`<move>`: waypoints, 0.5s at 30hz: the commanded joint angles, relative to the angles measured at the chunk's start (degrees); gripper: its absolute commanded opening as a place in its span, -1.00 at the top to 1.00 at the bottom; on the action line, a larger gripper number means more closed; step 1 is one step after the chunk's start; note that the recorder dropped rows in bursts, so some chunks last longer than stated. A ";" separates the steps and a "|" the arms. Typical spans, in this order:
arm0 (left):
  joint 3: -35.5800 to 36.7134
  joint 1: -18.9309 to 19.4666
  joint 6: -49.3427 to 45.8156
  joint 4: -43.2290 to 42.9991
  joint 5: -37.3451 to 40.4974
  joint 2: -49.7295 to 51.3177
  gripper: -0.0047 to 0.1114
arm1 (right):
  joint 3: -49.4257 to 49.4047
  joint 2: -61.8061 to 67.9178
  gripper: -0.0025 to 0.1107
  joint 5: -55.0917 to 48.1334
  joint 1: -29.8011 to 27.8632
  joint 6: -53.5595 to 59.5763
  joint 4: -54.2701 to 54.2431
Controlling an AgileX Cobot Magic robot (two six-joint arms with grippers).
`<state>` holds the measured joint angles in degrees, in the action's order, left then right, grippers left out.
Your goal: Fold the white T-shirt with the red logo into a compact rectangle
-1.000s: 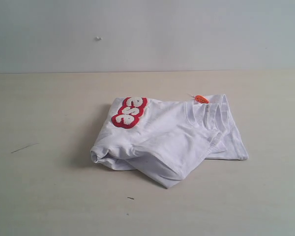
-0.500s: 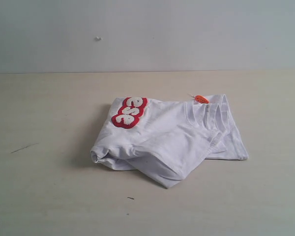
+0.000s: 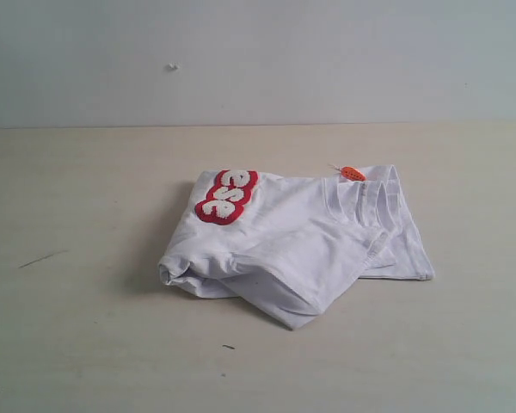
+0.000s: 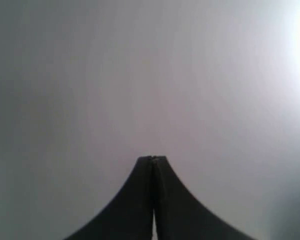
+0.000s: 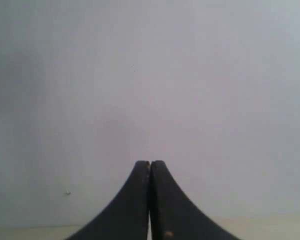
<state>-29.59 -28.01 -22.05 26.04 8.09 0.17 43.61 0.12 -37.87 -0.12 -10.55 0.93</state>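
1. The white T-shirt (image 3: 292, 241) lies on the beige table (image 3: 86, 327), around the middle of the exterior view and a little to its right. It is already doubled into a loose bundle, not a neat rectangle: the near corner juts towards the camera and the layered edges on the right fan apart.
2. The red logo (image 3: 226, 196) sits on top at the bundle's far left corner, with only part of the lettering showing. The orange neck tag (image 3: 353, 173) pokes out at the far right edge.
3. The bundle's long axis runs roughly left to right across the exterior view, a little askew to the table's far edge.
4. The left gripper (image 4: 152, 159) has its jaws pressed together with nothing between them. The right gripper (image 5: 150, 162) is the same: tips touching, empty.
5. Both wrist cameras face the pale wall (image 3: 258, 60), and the shirt is in neither wrist view. Neither arm appears in the exterior view, so I cannot tell which is nearer. I judge the shirt lies below and ahead of both.
6. Count: one shirt, one logo, one tag, two grippers.
7. My guess is that squaring up the right-hand layers falls to the right arm.
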 commanded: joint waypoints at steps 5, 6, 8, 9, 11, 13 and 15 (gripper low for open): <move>1.76 0.09 0.04 0.52 12.38 -0.17 0.92 | -0.37 -0.12 0.96 -0.60 -0.15 -1.55 -0.50; 1.76 0.09 0.04 0.52 13.31 -0.17 0.92 | -0.37 -0.12 0.96 -0.60 -0.15 -1.55 -0.50; 1.76 0.09 0.04 0.52 14.66 -0.17 0.92 | -0.37 -0.12 0.96 -0.60 -0.15 -1.55 -0.50; 1.76 0.09 0.04 0.52 14.96 -0.17 0.92 | -0.37 -0.12 0.96 -0.60 -0.15 -1.55 -0.50; 1.76 0.09 0.04 0.52 16.21 -0.17 0.92 | -0.37 -0.12 0.96 -0.60 -0.15 -1.55 -0.50; 1.76 0.09 0.04 0.52 16.67 -0.17 0.92 | -0.37 -0.12 0.96 -0.60 -0.15 -1.55 -0.50; 1.76 0.09 0.04 0.52 16.67 -0.17 0.92 | -0.37 -0.12 0.96 -0.60 -0.15 -1.55 -0.50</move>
<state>-28.21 -28.01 -22.05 26.77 24.31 0.17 43.61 0.12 -38.31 -0.12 -12.03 0.61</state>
